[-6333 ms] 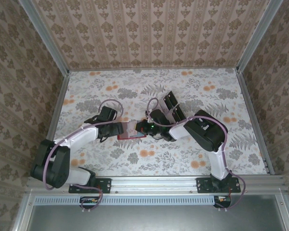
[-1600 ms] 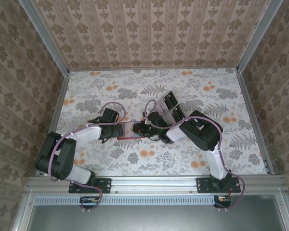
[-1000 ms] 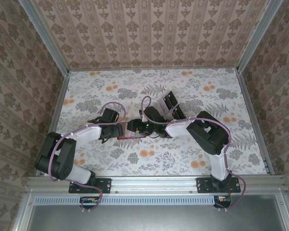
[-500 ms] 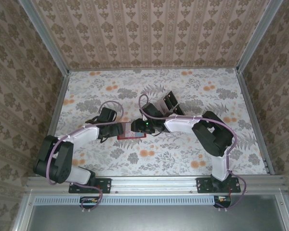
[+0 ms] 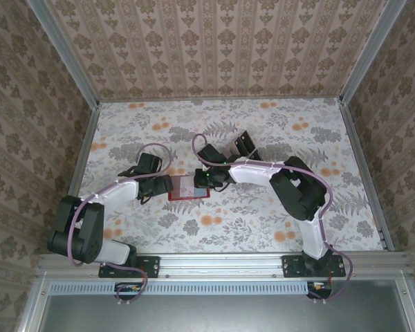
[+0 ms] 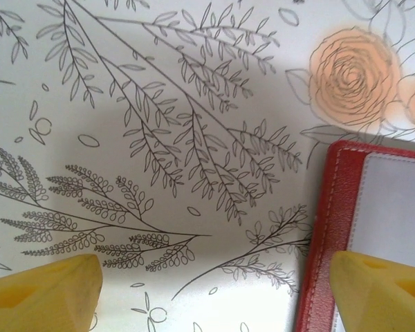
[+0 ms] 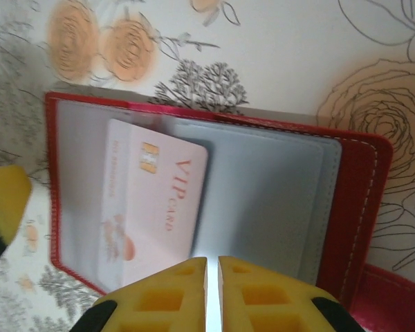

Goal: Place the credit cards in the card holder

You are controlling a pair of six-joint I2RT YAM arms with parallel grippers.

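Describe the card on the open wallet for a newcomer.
On the floral table, near its middle, lies the open red card holder. On its inside sits the credit card: pinkish-white, gold chip, red VIP lettering, against plain grey pockets.

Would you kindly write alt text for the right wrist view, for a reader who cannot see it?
An open red card holder lies on a floral tablecloth, with a pale pink card marked VIP lying slightly askew on its left half. The right claw, shut to a thin slit, sits at the bottom edge.
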